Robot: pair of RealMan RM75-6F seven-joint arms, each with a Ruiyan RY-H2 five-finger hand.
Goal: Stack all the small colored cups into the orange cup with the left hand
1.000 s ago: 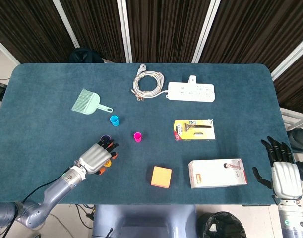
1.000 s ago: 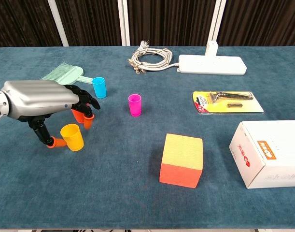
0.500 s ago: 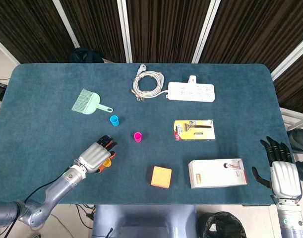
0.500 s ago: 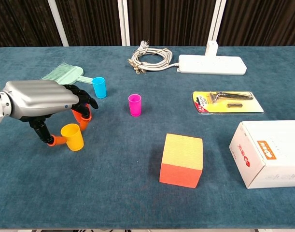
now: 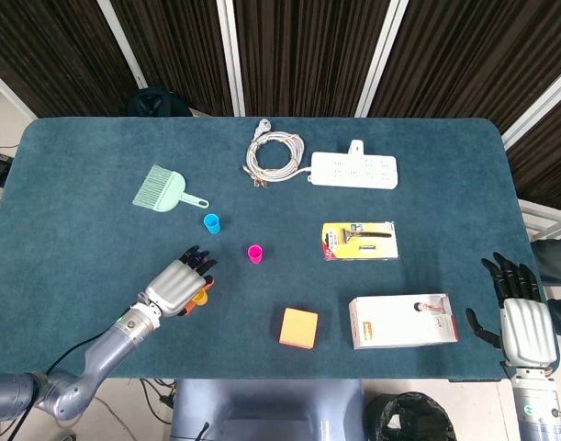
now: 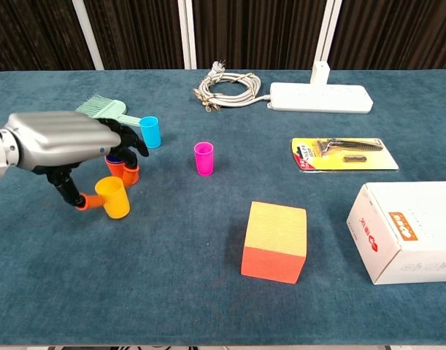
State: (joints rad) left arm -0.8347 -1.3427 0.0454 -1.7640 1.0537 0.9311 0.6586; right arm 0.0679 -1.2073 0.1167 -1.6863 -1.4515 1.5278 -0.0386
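Note:
My left hand (image 6: 62, 142) (image 5: 174, 287) hovers over the table's front left and pinches a yellow cup (image 6: 114, 197) (image 5: 200, 297) between thumb and a finger, tilted just off the cloth. Right behind it, partly under the fingers, stands the orange cup (image 6: 125, 173) with what looks like a purple rim inside. A blue cup (image 6: 150, 132) (image 5: 211, 222) stands farther back by the brush. A pink cup (image 6: 204, 158) (image 5: 255, 254) stands upright to the right. My right hand (image 5: 519, 308) rests open off the table's front right edge, holding nothing.
A green brush (image 6: 102, 111), coiled cable (image 6: 223, 87) and power strip (image 6: 321, 97) lie at the back. A razor pack (image 6: 343, 154), a white box (image 6: 409, 230) and a yellow-orange block (image 6: 275, 240) occupy the right and front.
My left hand has raised the yellow cup slightly and carried it a little back and right, toward the orange cup. The right hand has stayed still.

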